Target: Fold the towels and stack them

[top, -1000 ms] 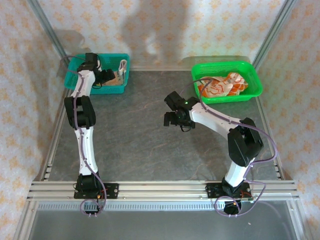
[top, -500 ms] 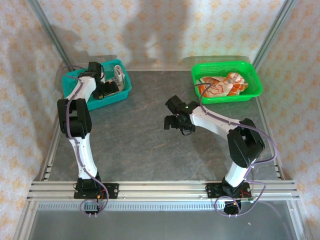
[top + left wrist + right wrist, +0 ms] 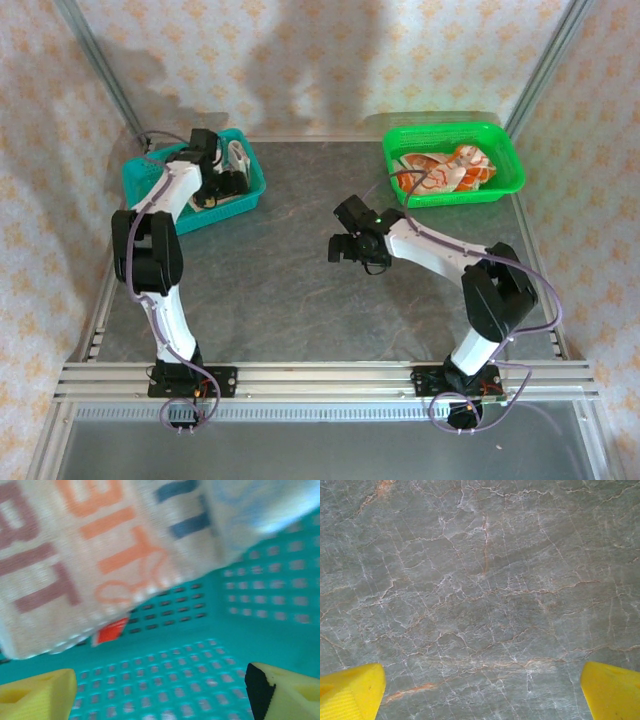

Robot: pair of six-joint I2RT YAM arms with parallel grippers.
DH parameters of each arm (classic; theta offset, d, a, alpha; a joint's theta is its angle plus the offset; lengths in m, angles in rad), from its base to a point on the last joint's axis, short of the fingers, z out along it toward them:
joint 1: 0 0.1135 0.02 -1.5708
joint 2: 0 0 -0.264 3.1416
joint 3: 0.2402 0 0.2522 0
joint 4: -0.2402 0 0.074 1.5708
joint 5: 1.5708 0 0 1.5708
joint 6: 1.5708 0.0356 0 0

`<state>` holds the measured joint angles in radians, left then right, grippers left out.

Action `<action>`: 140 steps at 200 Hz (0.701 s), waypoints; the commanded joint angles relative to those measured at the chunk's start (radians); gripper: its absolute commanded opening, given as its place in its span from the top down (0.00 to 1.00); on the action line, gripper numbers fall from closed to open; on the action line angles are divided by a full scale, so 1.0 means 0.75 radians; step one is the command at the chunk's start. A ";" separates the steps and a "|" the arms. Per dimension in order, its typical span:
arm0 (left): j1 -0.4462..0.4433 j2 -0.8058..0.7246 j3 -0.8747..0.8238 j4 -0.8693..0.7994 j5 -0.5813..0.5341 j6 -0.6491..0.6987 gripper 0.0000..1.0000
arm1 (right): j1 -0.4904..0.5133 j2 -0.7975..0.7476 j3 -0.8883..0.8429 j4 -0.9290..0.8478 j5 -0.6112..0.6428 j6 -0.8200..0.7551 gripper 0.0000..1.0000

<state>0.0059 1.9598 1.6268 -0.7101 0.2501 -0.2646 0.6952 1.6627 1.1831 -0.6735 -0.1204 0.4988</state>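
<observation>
My left gripper [image 3: 160, 690] is spread wide inside the teal basket [image 3: 138, 185] far left, close to a cream lettered cloth [image 3: 75, 555], my right gripper [image 3: 482, 690] gapes over bare grey table [image 3: 480, 580], and the orange towels [image 3: 440, 172] lie heaped in the green basket [image 3: 455, 128] far right.

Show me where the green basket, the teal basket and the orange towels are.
green basket [image 3: 465, 197], top view, on its near rim.
teal basket [image 3: 238, 202], top view, on its near wall.
orange towels [image 3: 440, 172], top view, middle of the crumpled pile inside the green basket.
</observation>
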 commanded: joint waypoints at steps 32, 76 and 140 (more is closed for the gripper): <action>-0.153 0.156 0.223 0.033 0.032 -0.144 0.19 | 0.010 -0.071 -0.051 0.009 0.050 0.041 0.00; -0.224 0.213 0.238 0.034 0.124 -0.174 0.23 | 0.010 -0.075 -0.060 0.009 0.060 0.043 0.00; -0.253 -0.030 -0.162 0.147 0.155 -0.218 0.25 | 0.012 -0.042 -0.066 0.039 0.033 0.048 0.00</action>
<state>-0.1818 2.0449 1.5871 -0.6167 0.3454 -0.4038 0.6952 1.6382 1.1469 -0.6586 -0.1196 0.5201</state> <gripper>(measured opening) 0.747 0.998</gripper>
